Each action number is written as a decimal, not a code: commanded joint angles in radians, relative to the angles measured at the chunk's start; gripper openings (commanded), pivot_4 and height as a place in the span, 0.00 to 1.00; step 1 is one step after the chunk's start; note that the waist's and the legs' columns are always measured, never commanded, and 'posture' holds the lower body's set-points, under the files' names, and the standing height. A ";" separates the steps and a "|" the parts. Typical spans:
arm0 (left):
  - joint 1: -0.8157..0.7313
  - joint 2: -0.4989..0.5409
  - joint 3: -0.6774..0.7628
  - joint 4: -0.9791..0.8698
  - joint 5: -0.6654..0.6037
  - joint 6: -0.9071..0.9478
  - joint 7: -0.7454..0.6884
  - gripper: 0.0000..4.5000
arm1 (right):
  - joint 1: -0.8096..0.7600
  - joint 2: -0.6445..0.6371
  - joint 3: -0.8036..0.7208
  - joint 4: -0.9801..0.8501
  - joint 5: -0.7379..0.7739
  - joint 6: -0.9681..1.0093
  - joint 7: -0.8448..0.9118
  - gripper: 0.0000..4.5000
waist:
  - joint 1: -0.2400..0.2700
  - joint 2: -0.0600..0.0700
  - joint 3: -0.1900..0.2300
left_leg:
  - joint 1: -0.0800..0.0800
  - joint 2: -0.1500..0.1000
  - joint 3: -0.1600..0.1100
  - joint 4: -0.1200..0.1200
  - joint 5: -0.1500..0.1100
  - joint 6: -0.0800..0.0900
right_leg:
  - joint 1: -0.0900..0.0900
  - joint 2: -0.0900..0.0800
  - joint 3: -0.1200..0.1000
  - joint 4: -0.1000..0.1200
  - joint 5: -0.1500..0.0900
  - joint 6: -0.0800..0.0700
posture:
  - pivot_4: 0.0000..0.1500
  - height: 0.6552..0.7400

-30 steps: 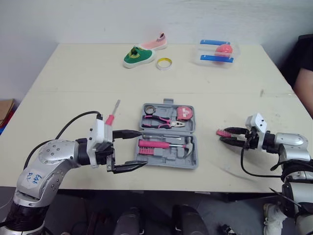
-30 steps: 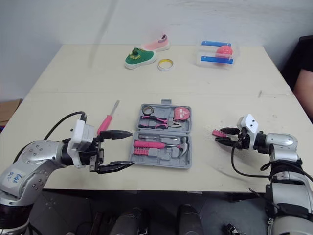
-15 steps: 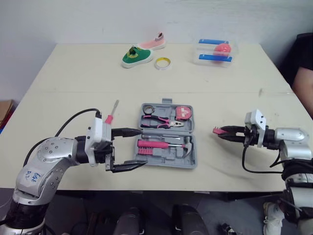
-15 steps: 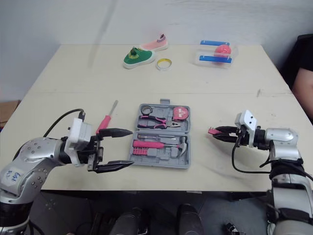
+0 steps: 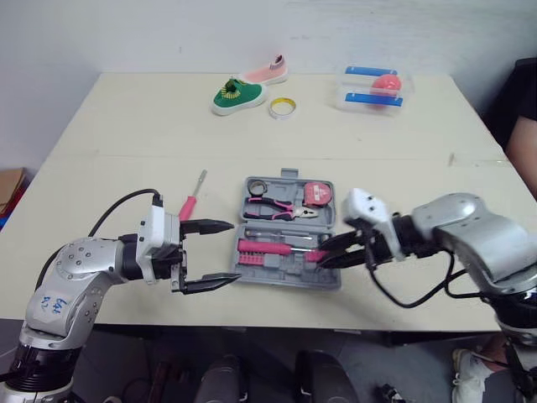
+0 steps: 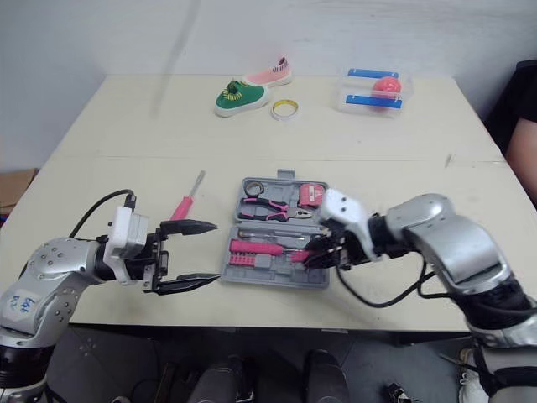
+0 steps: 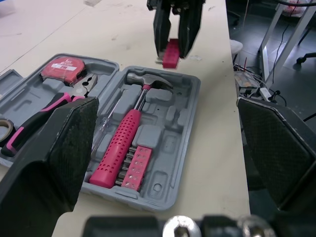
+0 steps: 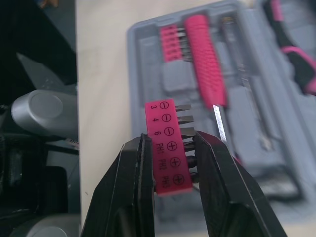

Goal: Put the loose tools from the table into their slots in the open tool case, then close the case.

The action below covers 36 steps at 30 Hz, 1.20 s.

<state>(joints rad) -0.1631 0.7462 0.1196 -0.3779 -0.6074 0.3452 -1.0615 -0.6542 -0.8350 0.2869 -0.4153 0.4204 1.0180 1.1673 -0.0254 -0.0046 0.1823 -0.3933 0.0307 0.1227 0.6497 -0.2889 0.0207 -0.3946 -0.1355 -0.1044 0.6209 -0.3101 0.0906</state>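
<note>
The grey tool case (image 5: 289, 277) lies open at the table's front middle, holding pliers (image 5: 277, 206), a tape measure (image 5: 316, 193), a pink-handled hammer (image 5: 273, 248) and a strip of bits (image 7: 134, 167). My right gripper (image 5: 321, 257) hovers over the case's front right corner, shut on a pink bit holder (image 8: 167, 148), which also faces the left wrist camera (image 7: 171, 53). My left gripper (image 5: 228, 252) is open just left of the case, with nothing between its fingers. A loose pink-handled screwdriver (image 5: 191, 200) lies on the table left of the case.
At the far edge are a green shoe (image 5: 232, 95), a pink shoe (image 5: 267, 71), a yellow tape roll (image 5: 282, 107) and a clear box (image 5: 373, 91) with a pink ball. A person (image 5: 522, 126) sits at the right edge.
My right arm has swung left from the table's right side to over the case's front right corner, carrying the pink bit holder. The left gripper has drawn back slightly and stays open.
</note>
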 commanded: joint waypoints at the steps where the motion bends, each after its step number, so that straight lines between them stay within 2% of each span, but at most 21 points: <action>1: 0.018 0.011 0.028 -0.032 -0.002 -0.006 0.010 1.00 | -0.048 0.020 0.075 -0.050 -0.054 0.016 -0.077 0.18 | -0.001 0.000 0.000 | -0.001 0.000 0.000 0.000 0.001 0.001 | 0.000 0.000 0.000 0.000 0.000 0.000 | 1.00 1.00; 5: 0.047 0.021 0.042 -0.047 -0.002 0.001 0.018 1.00 | -0.096 0.103 0.141 -0.017 -0.084 0.047 -0.160 0.18 | -0.004 0.000 0.000 | -0.002 0.000 0.001 0.000 0.001 0.001 | -0.002 0.001 0.000 0.000 0.000 0.000 | 1.00 1.00; 14: 0.093 0.035 0.071 -0.090 -0.014 0.026 0.044 1.00 | -0.166 0.100 0.282 0.039 -0.169 0.015 -0.157 0.18 | -0.002 0.000 0.000 | -0.004 0.000 0.000 0.003 0.001 0.002 | -0.003 0.002 -0.001 0.001 0.000 0.000 | 1.00 1.00; 21: 0.122 0.035 0.087 -0.121 -0.017 0.040 0.058 1.00 | -0.169 0.115 0.310 0.039 -0.174 0.037 -0.157 0.18 | -0.003 0.000 0.000 | -0.004 0.000 0.000 0.002 0.001 0.002 | -0.004 0.002 -0.001 0.001 0.000 0.000 | 1.00 1.00; 31: 0.130 0.025 0.083 -0.123 -0.019 0.044 0.071 1.00 | -0.155 0.215 0.310 0.078 -0.171 0.098 -0.230 0.18 | -0.005 -0.001 0.000 | -0.004 0.001 0.000 0.002 0.001 0.002 | -0.004 0.002 -0.001 0.002 0.000 0.000 | 1.00 1.00; 36: 0.131 0.025 0.077 -0.119 -0.015 0.044 0.069 1.00 | -0.179 0.202 0.339 0.093 -0.184 0.147 -0.231 0.18 | -0.011 -0.002 -0.001 | -0.003 0.001 0.000 0.000 0.002 0.001 | -0.004 0.003 0.000 0.002 0.000 0.000 | 1.00 1.00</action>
<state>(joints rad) -0.0350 0.7691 0.1846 -0.4665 -0.6116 0.3954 -0.9955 -0.8114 -0.6283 0.5825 -0.3398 0.2505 1.1138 0.9462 -0.0365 -0.0068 0.1813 -0.3959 0.0321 0.1232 0.6501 -0.2874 0.0215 -0.3981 -0.1323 -0.1047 0.6228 -0.3102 0.0905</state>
